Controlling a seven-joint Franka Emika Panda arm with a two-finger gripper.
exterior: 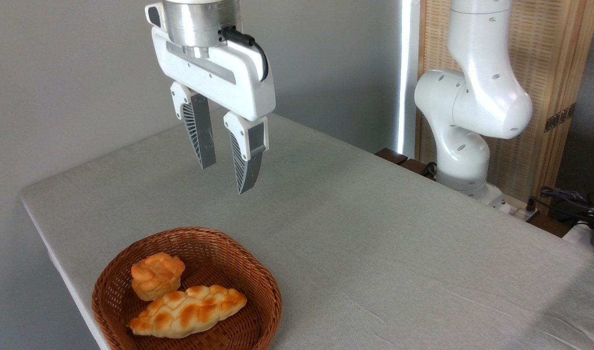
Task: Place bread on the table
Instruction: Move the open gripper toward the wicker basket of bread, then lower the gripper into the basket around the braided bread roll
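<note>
The claw hangs in the air above the tabletop, its two ribbed grey fingers pointing down with a clear gap between them and nothing held. Below and nearer the camera, a round brown wicker basket sits on the grey cloth near the tabletop's front left edge. The bread (a long braided golden-brown loaf with tapered ends) lies on its side inside the basket, along the nearer part of the bowl. A small knobbly bun rests just behind it, touching or nearly touching the loaf; which of the two cannot be told. The claw is well apart from both. The robot's white arm rises at the far right edge of the tabletop.
</note>
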